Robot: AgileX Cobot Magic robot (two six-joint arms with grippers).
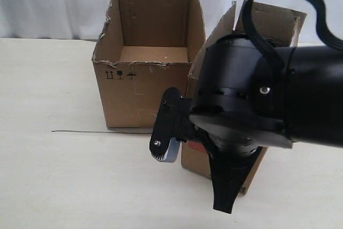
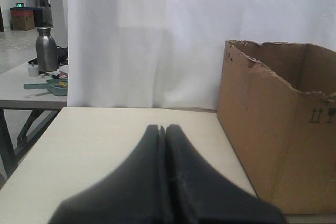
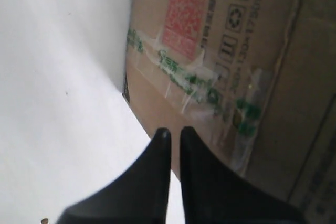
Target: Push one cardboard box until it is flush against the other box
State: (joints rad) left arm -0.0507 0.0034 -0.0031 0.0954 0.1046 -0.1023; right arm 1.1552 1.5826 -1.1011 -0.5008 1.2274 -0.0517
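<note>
The other box (image 1: 142,87), wide with a ragged torn rim and small black symbols, stands open at mid-table and also shows in the left wrist view (image 2: 273,140). The cardboard box (image 1: 270,22) stands just to its right, mostly hidden by my right arm. I cannot tell whether the two touch. In the right wrist view its side (image 3: 220,51) carries a red label (image 3: 184,11) and green-printed tape (image 3: 199,85). My right gripper (image 3: 174,132) points down at that box's near face (image 1: 224,205), fingers nearly together and holding nothing. My left gripper (image 2: 161,128) is shut and empty over bare table left of the wide box.
A thin dark wire (image 1: 80,131) lies on the table in front of the wide box. A white curtain (image 1: 53,4) closes off the back. Beyond the table's left edge stands a side table with a metal bottle (image 2: 46,49) and a green tray (image 2: 50,86).
</note>
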